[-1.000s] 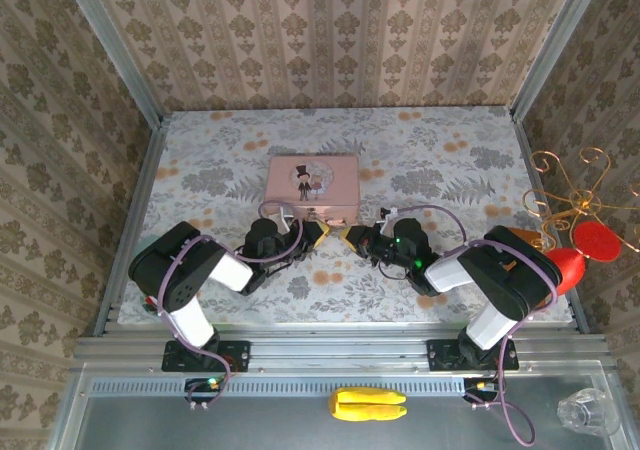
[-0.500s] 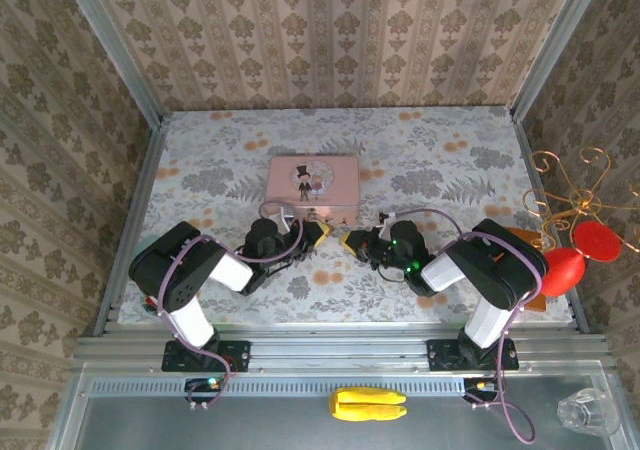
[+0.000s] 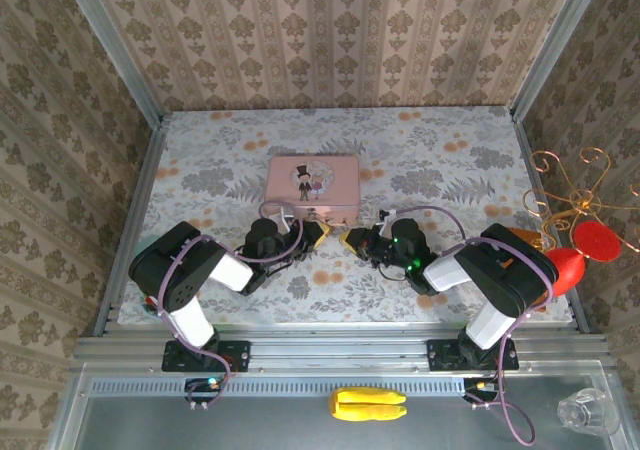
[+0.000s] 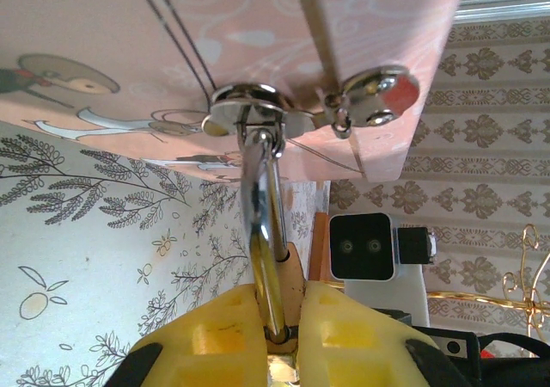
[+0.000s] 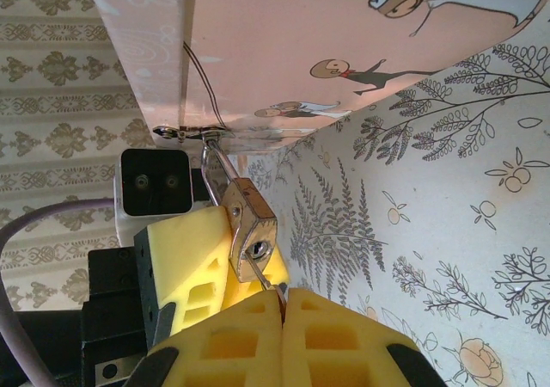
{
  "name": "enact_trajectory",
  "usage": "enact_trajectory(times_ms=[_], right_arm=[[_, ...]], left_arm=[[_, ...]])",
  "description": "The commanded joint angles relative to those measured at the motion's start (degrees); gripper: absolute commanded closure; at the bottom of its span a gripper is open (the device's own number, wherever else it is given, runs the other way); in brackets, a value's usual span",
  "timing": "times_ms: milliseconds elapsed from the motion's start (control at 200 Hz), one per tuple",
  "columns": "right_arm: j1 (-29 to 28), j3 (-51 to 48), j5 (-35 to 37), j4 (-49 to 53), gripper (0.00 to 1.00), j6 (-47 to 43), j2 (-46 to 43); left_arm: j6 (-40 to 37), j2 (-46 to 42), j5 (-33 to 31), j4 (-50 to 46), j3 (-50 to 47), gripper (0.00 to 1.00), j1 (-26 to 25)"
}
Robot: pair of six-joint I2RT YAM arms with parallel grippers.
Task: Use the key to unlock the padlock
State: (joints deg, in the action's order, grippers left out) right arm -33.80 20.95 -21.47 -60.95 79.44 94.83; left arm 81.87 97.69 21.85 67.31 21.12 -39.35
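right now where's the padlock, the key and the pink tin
padlock [image 5: 249, 218]: right wrist view, on its brass body
key [image 5: 268, 275]: right wrist view, on the thin shaft just below the keyhole
pink tin [image 3: 338, 178]: top external view, on the plain lid right of the cartoon couple

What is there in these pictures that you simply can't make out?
Right wrist view: the key shows as a bare sliver; the rest is pinched inside the right jaws.
Top view: the padlock is too small to pick out.
Left wrist view: the padlock's body is mostly buried between the left jaws.
Wrist views: the pink tin is cut off by the edges.
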Motion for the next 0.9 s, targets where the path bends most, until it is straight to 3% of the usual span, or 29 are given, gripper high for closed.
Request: enact_trajectory(times_ms=[0, 895], right_arm=[[-0.3, 1.68, -0.42, -1.38, 1.0, -0.28, 0.85], [-0.04, 3.8, -2.15, -4.19, 1.0, 2.36, 3.23]], left_arm=[[-1.9, -0.63, 2.28, 6.25, 2.69, 1.0, -1.05], [-1.2, -0.18, 2.76, 6.26, 2.61, 1.0, -1.77]])
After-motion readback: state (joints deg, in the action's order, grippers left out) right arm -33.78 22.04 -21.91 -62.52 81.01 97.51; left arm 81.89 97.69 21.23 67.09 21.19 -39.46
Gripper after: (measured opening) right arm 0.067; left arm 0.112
